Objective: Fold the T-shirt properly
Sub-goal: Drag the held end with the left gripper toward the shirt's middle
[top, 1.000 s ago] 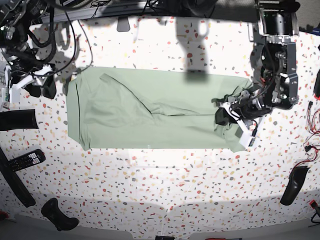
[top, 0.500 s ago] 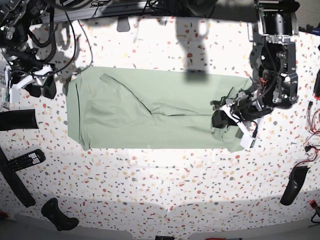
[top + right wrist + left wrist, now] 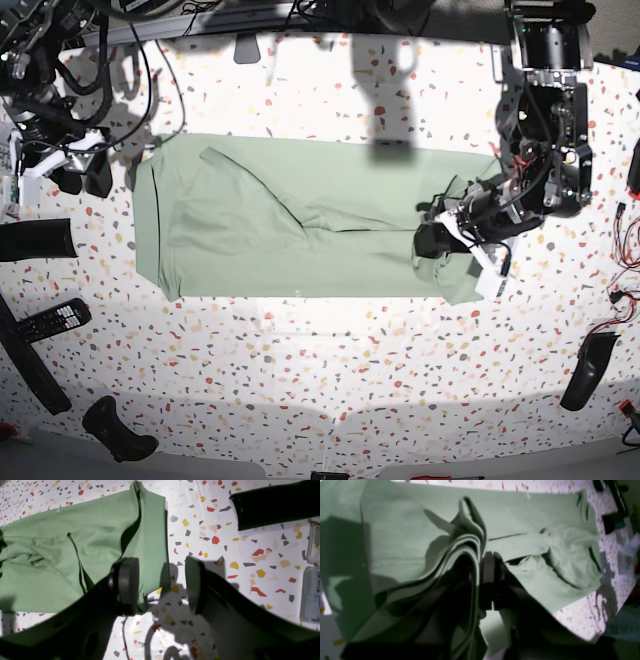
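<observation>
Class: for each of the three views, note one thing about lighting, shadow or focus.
Base view: even overhead light, arm shadows across the pale sage-green fabric T-shirt. Left wrist view: soft focus, deep shadow around the left gripper. Right wrist view: sharp terrazzo tabletop, hard shadows below the right gripper.

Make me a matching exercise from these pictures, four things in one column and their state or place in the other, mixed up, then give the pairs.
Things
1. left gripper
2. right gripper
3. T-shirt
4. remote control

States
A. open, holding nothing
B. lying on the speckled table near the base view's left edge
C. shut on a bunch of green fabric
D. spread along the table, one end lifted

Pairs: 1-C, 2-A, 3-D, 4-B
</observation>
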Available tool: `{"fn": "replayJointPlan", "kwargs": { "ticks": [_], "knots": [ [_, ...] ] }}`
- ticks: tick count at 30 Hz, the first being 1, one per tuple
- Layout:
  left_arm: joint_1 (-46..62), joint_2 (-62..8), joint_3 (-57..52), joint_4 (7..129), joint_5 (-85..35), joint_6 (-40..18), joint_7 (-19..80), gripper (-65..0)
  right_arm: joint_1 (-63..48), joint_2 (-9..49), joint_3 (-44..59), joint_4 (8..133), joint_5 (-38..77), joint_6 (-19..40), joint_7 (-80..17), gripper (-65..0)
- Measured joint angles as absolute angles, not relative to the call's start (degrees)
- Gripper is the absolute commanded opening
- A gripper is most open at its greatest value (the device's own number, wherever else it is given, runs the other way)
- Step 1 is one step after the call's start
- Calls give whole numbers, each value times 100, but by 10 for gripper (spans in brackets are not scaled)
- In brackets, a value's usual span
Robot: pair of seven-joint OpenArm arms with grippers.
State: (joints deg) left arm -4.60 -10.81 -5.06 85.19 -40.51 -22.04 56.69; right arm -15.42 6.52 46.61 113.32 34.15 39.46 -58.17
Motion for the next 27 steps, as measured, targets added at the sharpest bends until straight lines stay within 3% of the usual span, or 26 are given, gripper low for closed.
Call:
{"fn": "replayJointPlan", "kwargs": {
  "ticks": [23,24,27],
  "knots": [
    [-462,-1081,-506,8519,-4270,-2204,5686,-650,-1542,652,4661,11332,3415,3946,-5817,-360],
    [-462,-1083,-506,8519,-4281,-2202,5684,-624,-1542,652,4661,11332,3415,3946,-5817,-360],
    [-460,-1096,-504,8517,-5050,-2165,5723,-385,-1542,652,4661,11332,3415,3946,-5817,-360]
  ]
}}
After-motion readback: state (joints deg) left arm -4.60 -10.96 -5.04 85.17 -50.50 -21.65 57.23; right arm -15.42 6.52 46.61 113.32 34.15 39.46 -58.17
